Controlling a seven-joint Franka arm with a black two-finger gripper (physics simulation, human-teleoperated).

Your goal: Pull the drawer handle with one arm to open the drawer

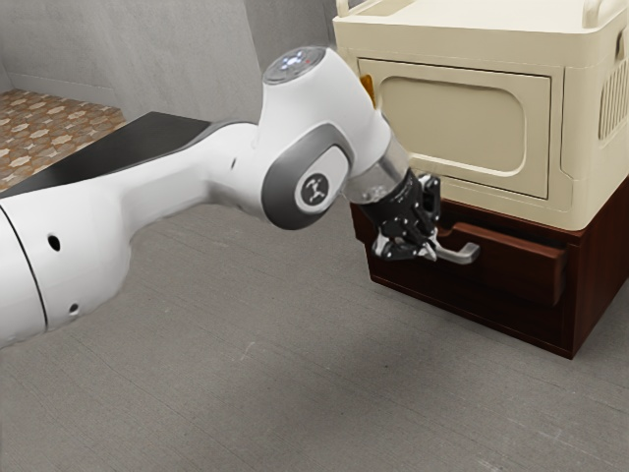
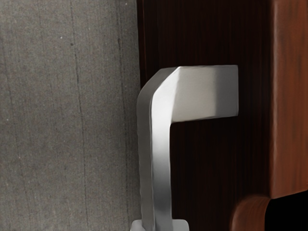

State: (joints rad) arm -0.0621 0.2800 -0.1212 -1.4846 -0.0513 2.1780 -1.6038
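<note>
My black gripper [image 1: 429, 250] is at the drawer front in the exterior view, around the left part of the silver handle [image 1: 462, 255]. The handle's bent end sticks out past the fingers toward the exterior view's right. In the wrist view, the gripper [image 2: 158, 225] has a pale fingertip against each side of the handle [image 2: 162, 159], closed on its bar. The dark reddish-brown drawer front [image 1: 521, 267] stands slightly out from the cabinet; how far it is open, I cannot tell. My hand hides part of the handle and drawer.
Directly on the wooden cabinet [image 1: 601, 270] sits a large cream box [image 1: 491, 54], close above my hand. Grey floor [image 1: 246, 374] lies in front of the cabinet. A dark flat surface [image 1: 147, 143] extends behind the arm, near grey walls [image 1: 167, 49].
</note>
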